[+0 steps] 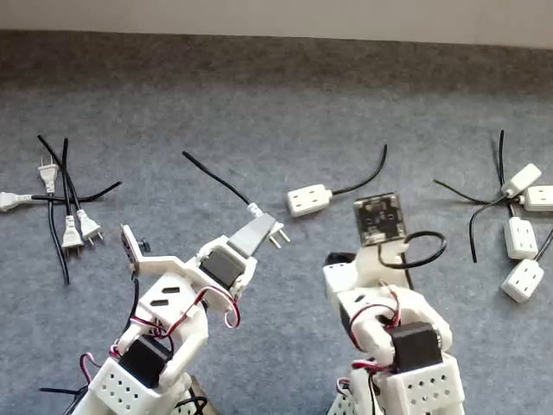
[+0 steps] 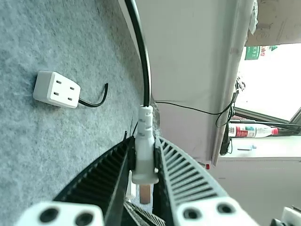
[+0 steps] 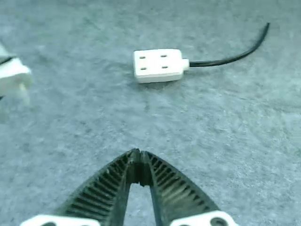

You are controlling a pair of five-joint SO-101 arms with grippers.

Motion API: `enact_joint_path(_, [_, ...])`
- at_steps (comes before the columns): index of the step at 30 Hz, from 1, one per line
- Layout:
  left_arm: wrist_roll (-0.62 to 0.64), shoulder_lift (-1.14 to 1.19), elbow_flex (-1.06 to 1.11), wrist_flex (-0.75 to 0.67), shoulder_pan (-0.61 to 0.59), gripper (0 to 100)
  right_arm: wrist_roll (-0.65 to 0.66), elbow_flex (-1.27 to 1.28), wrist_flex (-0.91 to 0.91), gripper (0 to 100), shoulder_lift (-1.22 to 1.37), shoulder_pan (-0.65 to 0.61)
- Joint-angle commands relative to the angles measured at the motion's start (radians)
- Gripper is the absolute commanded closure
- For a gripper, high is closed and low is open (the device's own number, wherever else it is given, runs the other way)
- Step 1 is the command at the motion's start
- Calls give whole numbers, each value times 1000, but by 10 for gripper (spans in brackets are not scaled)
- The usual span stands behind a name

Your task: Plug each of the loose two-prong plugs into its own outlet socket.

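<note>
1. Plug (image 2: pixel 145 157) number one is clamped in my left claw (image 2: pixel 143 141), gripped by its white body, with its black cord (image 2: pixel 143 56) trailing away from the fingers.
2. From above, my left claw (image 1: pixel 253 233) holds that plug (image 1: pixel 276 231) just above the grey carpet (image 1: pixel 259 104), prongs aimed roughly toward the nearest socket (image 1: pixel 308 200) but not touching it.
3. That socket (image 2: pixel 56 89) lies flat on the carpet with its slots bare, so nothing is seated in it yet. Its own short cord curls off behind.
4. My right claw (image 3: pixel 138 155) is pinched closed on nothing. It hangs over the carpet, near the same socket (image 3: pixel 157 65), with the held plug (image 3: pixel 11 75) off to one side.
5. Done so far, as I judge it: one plug picked up, none plugged in.
6. Left to do: a heap of loose plugs (image 1: pixel 71 232) lies at the far left, cords crossed; I count about four.
7. A group of spare sockets (image 1: pixel 520 237) waits at the far right, also about four, and none looks filled.
8. So the job is barely begun: this first insertion, then every pair after it, with plugs and sockets well apart.
</note>
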Motion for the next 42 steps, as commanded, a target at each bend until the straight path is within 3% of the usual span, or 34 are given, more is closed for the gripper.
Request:
enact_joint_path(1, [6,-10,19,-14,18,993,12,-96,88,991,-10,-125])
enact_joint_path(11, [3,-10,19,-12,120,993,12,-97,73,991,-8,-240])
enact_joint_path(22, [3,-10,19,-11,127,993,12,-79,-105,991,2,-232])
enact_joint_path(27, [-25,-10,19,25,208,993,12,-22,-203,991,2,-232])
enact_joint_path(34, [-95,-10,19,52,268,993,15,-4,-285,991,2,-130])
enact_joint_path(38, [-95,-10,19,52,274,993,120,1,-309,992,2,-105])
enact_joint_path(42, [-95,-10,19,52,274,993,138,-10,-314,992,77,-105])
